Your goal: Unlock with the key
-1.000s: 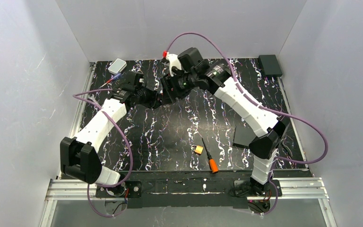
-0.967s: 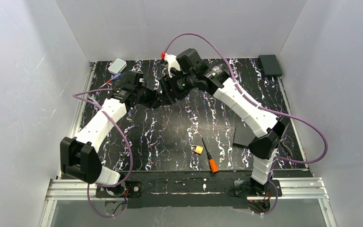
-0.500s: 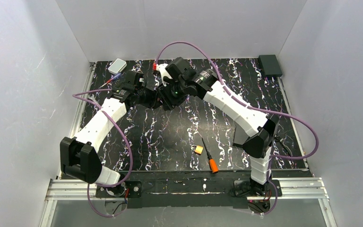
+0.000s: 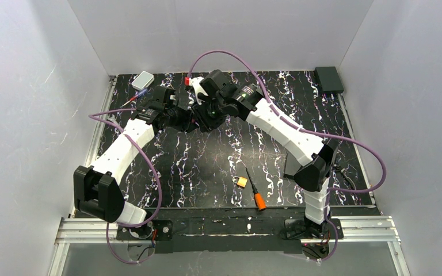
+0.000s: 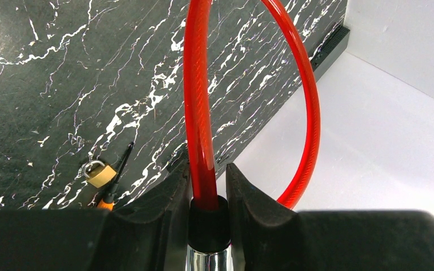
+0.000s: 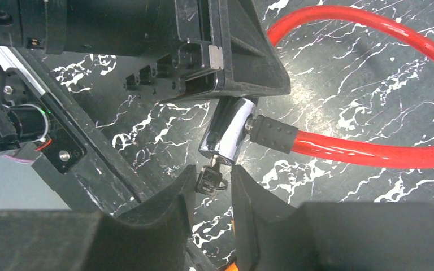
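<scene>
My left gripper is shut on the black collar of a red cable lock, its loop reaching out ahead. In the right wrist view the lock's chrome cylinder sticks out of the left gripper, with the key, dark-headed with a small ring, set in its end. My right gripper is narrowly open, a finger on each side of the key head, not clamped. From above, both grippers meet at the mat's far middle, and the lock is hidden under the right wrist.
A small brass padlock and an orange-handled screwdriver lie near the front middle of the mat. A grey box sits at the far left corner, a black box at the far right, and a dark sheet lies at the right.
</scene>
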